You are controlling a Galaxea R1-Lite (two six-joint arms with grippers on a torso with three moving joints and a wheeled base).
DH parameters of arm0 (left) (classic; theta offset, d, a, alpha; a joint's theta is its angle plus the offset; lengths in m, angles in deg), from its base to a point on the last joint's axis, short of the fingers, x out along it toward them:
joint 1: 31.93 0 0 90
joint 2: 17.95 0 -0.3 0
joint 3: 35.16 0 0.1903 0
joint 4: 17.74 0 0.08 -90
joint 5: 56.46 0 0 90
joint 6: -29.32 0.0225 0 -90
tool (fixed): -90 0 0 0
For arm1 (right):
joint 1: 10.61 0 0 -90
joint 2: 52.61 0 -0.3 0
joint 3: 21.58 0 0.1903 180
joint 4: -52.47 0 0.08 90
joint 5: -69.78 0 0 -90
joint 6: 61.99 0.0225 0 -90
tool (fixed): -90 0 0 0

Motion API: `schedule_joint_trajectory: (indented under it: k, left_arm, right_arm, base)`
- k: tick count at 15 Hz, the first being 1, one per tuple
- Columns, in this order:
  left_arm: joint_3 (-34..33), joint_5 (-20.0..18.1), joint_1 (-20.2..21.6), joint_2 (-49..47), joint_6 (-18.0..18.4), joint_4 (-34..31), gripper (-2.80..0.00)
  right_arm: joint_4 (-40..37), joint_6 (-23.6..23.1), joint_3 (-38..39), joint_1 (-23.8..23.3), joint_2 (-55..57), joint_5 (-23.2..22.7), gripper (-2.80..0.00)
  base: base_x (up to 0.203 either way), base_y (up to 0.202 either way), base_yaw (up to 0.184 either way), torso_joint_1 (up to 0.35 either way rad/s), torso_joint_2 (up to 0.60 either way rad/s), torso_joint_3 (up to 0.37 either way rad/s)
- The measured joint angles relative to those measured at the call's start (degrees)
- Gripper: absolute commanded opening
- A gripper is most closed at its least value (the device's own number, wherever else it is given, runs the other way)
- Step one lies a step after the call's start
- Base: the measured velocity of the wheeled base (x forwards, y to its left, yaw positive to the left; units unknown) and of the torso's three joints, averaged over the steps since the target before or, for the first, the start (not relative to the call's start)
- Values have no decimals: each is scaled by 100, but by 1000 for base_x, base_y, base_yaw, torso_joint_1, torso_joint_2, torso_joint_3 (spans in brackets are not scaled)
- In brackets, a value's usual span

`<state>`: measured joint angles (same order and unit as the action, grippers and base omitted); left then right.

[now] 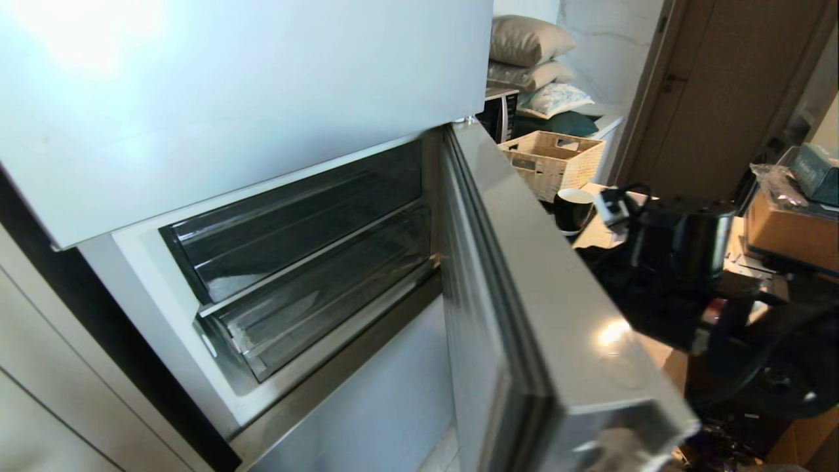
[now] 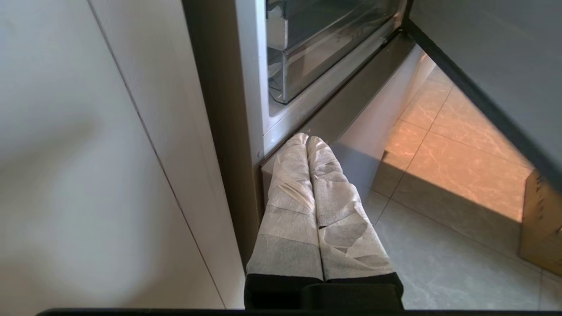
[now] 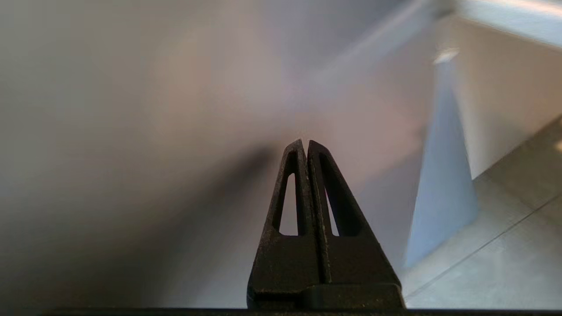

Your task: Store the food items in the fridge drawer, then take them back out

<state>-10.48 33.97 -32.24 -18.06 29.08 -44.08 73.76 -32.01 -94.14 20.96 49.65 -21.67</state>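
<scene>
1. the right gripper (image 3: 307, 142) is clenched, its two black fingers pressed together with nothing between them. it is close to a plain grey panel; its view is blurred, so i cannot tell if it touches the panel.
2. in the head view a dark blurred form at the right side, beyond the open fridge door (image 1: 557, 308), is probably the right arm, but the gripper itself is not clear there.
3. the left gripper (image 2: 307, 138) is also clenched and holds nothing. its fingers (image 2: 290, 206) are wrapped in white cloth or paper. it hangs low beside the fridge, pointing to the lower front edge of the cabinet, and looks parked.
4. the fridge drawer (image 1: 314, 308) sits inside the open compartment, below another clear bin (image 1: 295, 223). both seem pushed in. the left wrist view shows a front corner of the drawer (image 2: 303, 70).
5. through the clear walls i see no food items in the drawer, though the reflections make this not fully sure. no red or orange fruit shows in any view, so i cannot tell where the food items are now.
6. to the right of the door stand a woven basket (image 1: 554, 160) and a dark mug (image 1: 571, 210).
7. my judgement: the door is open, but the drawer is not pulled out and nothing is stored. so either the task is at its beginning, or it is complete; the pictures do not decide this.
</scene>
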Motion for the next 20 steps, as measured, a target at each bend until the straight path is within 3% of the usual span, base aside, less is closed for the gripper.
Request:
schedule_joint_trajectory:
  k: [2, 3, 6, 9, 13, 17, 20]
  left_arm:
    - [0, 1, -5, 0, -1, 0, -280]
    - [0, 1, 1, 0, -1, 0, -280]
    - [0, -2, -6, 0, -1, 0, -280]
    - [0, 1, -3, 0, 1, 0, -280]
    - [0, -2, -2, 0, 1, 0, -280]
    - [0, 1, -2, 0, -1, 0, -280]
    - [0, -2, -7, 0, -1, 0, -280]
  right_arm:
    - [138, -559, -566, 682, 571, 432, -280]
    - [329, -705, -796, 943, 758, 423, -280]
    - [1041, -388, -1034, 1274, 971, -586, -280]
    - [1785, 432, -252, 1296, 572, -1381, -280]
    - [2299, 501, 1079, 1161, -540, -1619, -280]
    - [1912, -161, 2048, 859, -1748, -1286, -280]
    - [767, -1163, 2518, 657, -3106, -119, -280]
  base:
    - [0, 0, 0, 0, 0, 0]
    - [0, 0, 0, 0, 0, 0]
    - [0, 0, 0, 0, 0, 0]
    - [0, 0, 0, 0, 0, 0]
    - [0, 0, 0, 0, 0, 0]
    - [0, 0, 0, 0, 0, 0]
    - [0, 0, 0, 0, 0, 0]
